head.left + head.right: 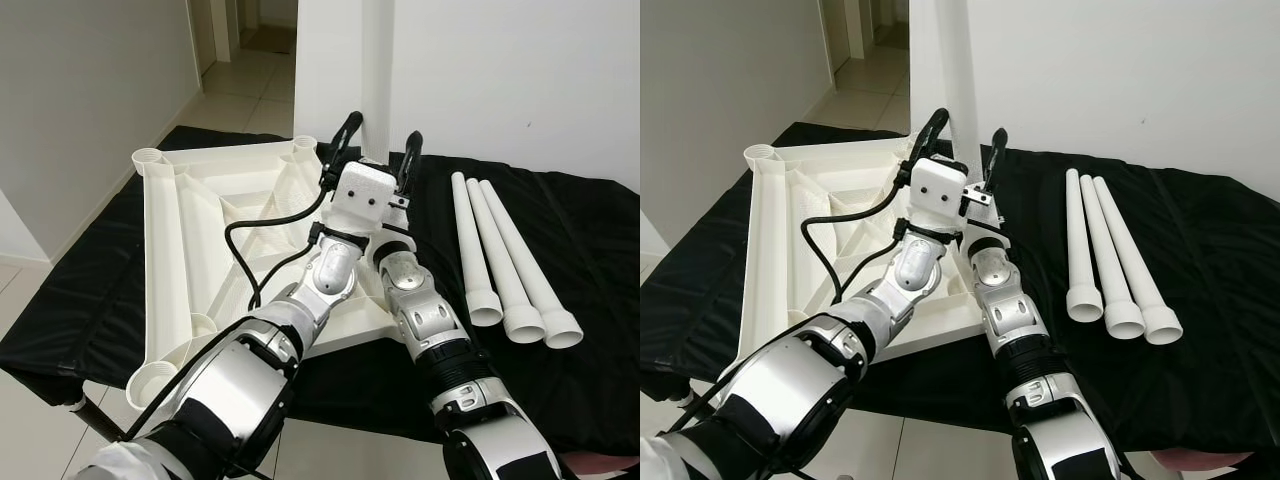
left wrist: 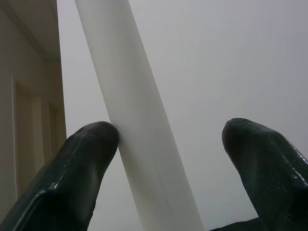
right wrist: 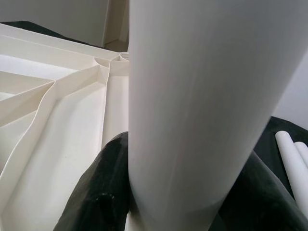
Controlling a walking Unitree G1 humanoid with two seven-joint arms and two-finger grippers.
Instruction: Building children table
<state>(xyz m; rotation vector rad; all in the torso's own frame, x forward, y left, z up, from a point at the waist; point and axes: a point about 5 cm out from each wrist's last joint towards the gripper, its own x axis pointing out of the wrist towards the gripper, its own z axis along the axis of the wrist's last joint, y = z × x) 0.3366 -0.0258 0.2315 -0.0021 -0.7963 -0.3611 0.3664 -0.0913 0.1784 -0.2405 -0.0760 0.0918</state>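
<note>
Left claw (image 1: 378, 142) spread around upright table leg (image 2: 139, 125); right wrist view showing right claw (image 3: 173, 192) pinching that leg above the upturned tabletop (image 1: 190, 240)

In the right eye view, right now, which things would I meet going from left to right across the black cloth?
Upturned white tabletop → upright white leg, with the left gripper open around it → three loose white legs lying side by side.

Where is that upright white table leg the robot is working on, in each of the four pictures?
Left eye: upright table leg top centre.
Right eye: top, left of centre.
Left wrist: slanting past one black finger.
Right wrist: close up, centre.
Shared landmark: upturned tabletop.
</note>
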